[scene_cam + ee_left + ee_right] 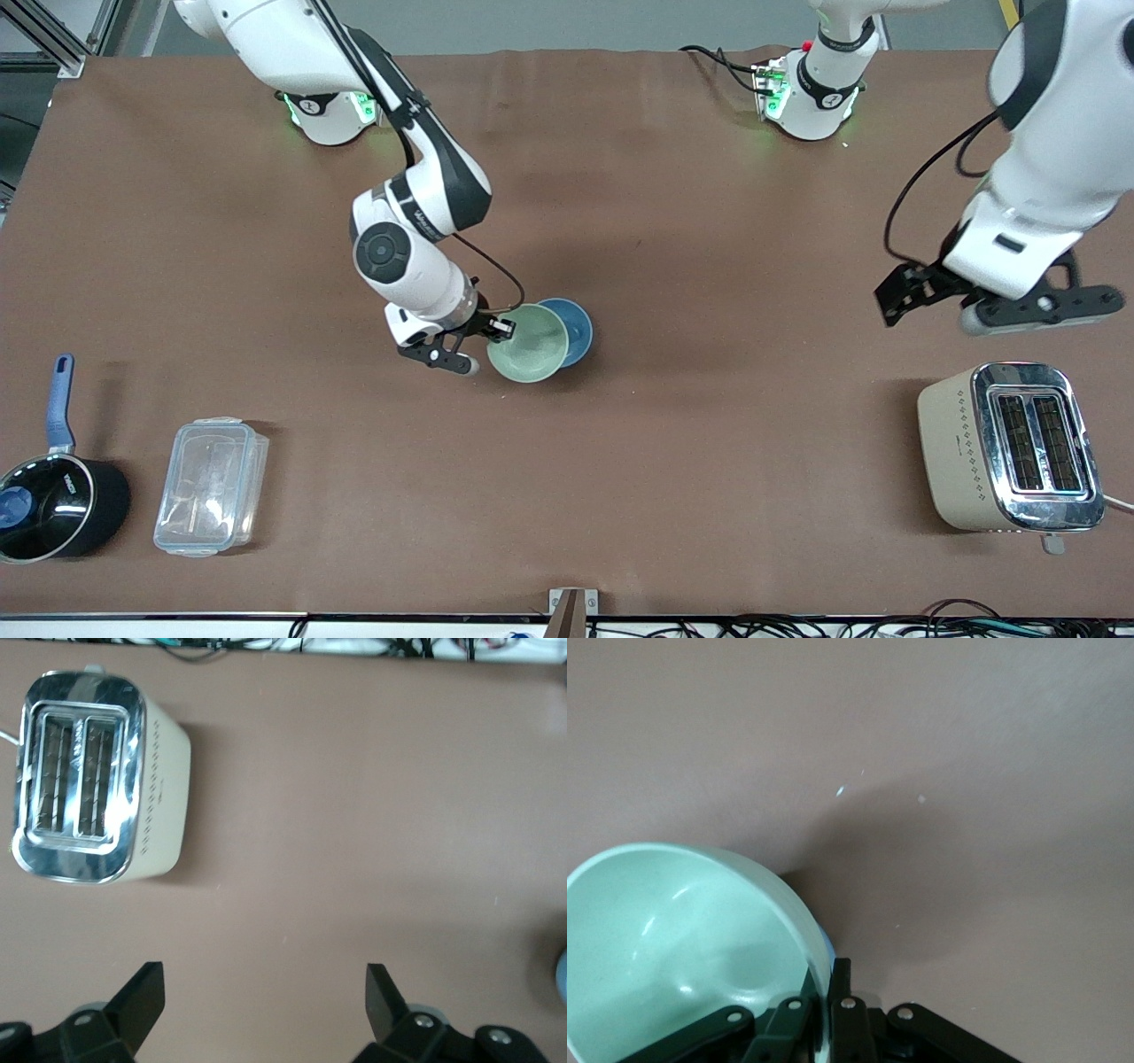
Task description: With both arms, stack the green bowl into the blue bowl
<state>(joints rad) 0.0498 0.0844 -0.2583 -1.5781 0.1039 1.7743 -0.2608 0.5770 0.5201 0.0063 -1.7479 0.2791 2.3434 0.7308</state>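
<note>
Green bowl (528, 344) is clamped at its rim by the right gripper (490, 331), one finger inside the wall and one outside, so it hangs tilted and overlaps the blue bowl (571, 326) on the brown table (709, 461). This rim hold likely keeps the bowl's underside free for nesting. Blue bowl shows partly from under the green one, toward the left arm's end. Left gripper (266, 1001) moves with fingers apart above the table near the toaster (1010, 447)
</note>
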